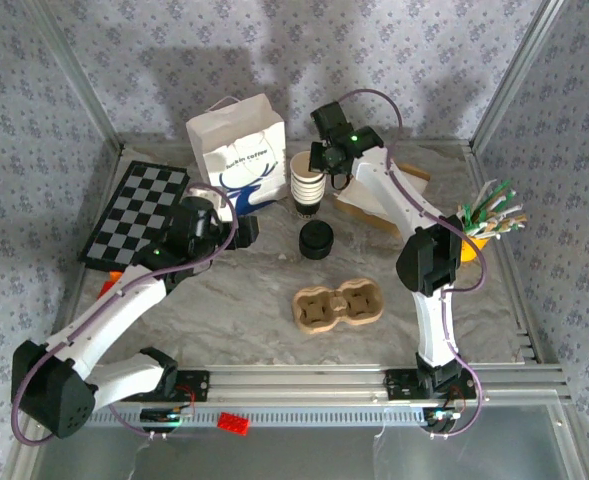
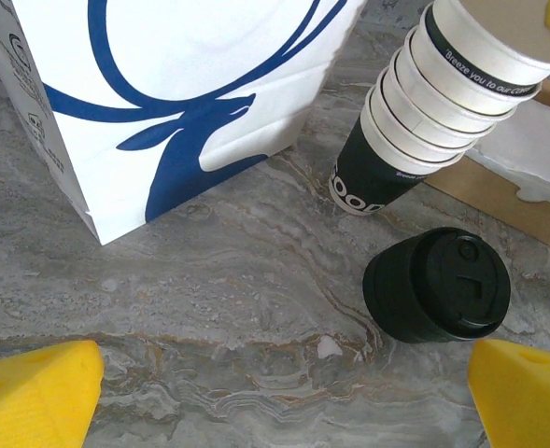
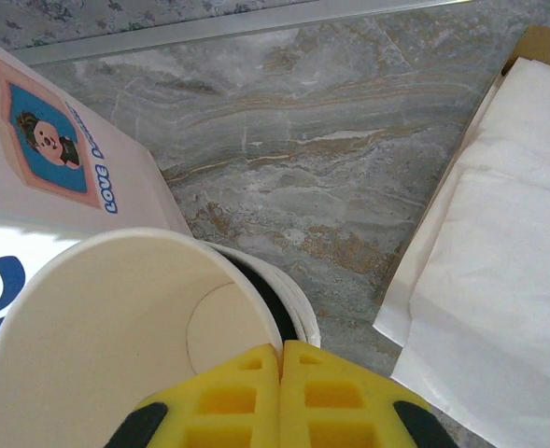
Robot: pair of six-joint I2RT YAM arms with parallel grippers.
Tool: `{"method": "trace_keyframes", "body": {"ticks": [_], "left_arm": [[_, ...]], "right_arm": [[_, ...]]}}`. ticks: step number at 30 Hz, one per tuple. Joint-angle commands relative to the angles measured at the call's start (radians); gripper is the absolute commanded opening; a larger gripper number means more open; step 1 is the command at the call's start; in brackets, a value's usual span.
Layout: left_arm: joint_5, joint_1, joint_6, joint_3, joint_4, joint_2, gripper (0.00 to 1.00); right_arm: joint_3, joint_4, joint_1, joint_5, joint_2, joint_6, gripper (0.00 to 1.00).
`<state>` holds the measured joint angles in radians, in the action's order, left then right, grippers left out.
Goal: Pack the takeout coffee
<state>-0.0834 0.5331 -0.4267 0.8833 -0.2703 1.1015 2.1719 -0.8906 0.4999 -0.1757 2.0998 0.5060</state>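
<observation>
Right claw (image 3: pixel 281 392): pads together, clamped on rim wall of top cup (image 3: pixel 116 317). Cup stack (image 1: pixel 308 185) sits mid bench (image 1: pixel 274 290), bag (image 1: pixel 236 150) at 9 o'clock, lid (image 1: pixel 316 240) at 6. Left claw (image 2: pixel 279 373) spread wide, empty, nr lid. Risk: nested cups stick, so several lift or stack tips; thin rim may crease, slip.

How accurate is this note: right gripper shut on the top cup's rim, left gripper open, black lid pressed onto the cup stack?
Not quite: the left wrist view shows the black lid lying on the table beside the cup stack. The right gripper is shut on the top cup and the left gripper open, as stated.
</observation>
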Motion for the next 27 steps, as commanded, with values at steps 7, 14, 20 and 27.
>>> {"method": "trace_keyframes", "body": {"ticks": [7, 14, 20, 27], "left_arm": [[0.007, 0.005, 0.016, 0.066, -0.037, -0.012, 1.0], [0.034, 0.005, -0.02, 0.078, -0.074, -0.038, 1.0], [0.052, 0.007, -0.056, 0.077, -0.144, -0.098, 1.0], [0.079, 0.014, -0.126, 0.011, -0.195, -0.193, 1.0]], "right_arm": [[0.069, -0.033, -0.001, 0.021, -0.087, 0.027, 0.03], [0.048, -0.056, -0.003, 0.014, -0.204, 0.013, 0.03], [-0.097, -0.084, -0.004, 0.013, -0.364, -0.018, 0.03], [-0.432, -0.081, -0.041, -0.002, -0.626, -0.034, 0.04]]}}
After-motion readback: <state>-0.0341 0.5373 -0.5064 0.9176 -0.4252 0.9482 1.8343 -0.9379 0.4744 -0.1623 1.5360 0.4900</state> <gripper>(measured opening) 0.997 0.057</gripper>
